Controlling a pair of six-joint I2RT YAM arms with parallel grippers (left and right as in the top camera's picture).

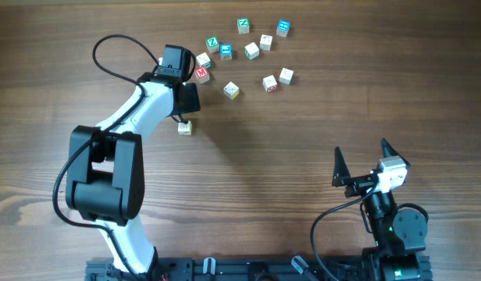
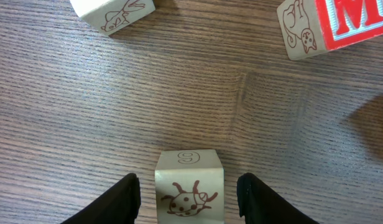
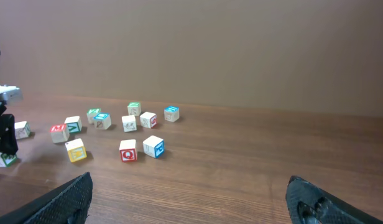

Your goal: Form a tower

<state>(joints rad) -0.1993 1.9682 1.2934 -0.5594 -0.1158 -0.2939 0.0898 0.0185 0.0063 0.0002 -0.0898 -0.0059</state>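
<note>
A pale wooden cube (image 2: pixel 189 190) with a brown ladybug drawing on top and a "9" on its far side stands alone on the table (image 1: pixel 184 127). My left gripper (image 2: pixel 188 186) straddles it, open, with a gap between each black finger and the cube's sides. Overhead, the left gripper (image 1: pixel 183 119) hangs just above that cube. My right gripper (image 1: pixel 361 148) is far off at the front right, open and empty (image 3: pixel 188 180). No tower shows in any view.
Several loose cubes lie scattered at the back, among them a red M cube (image 1: pixel 201 74) (image 2: pixel 341 25), a yellowish cube (image 1: pixel 231 90) and green and blue ones (image 1: pixel 243 25). Another pale cube (image 2: pixel 114 9) sits just beyond the left gripper.
</note>
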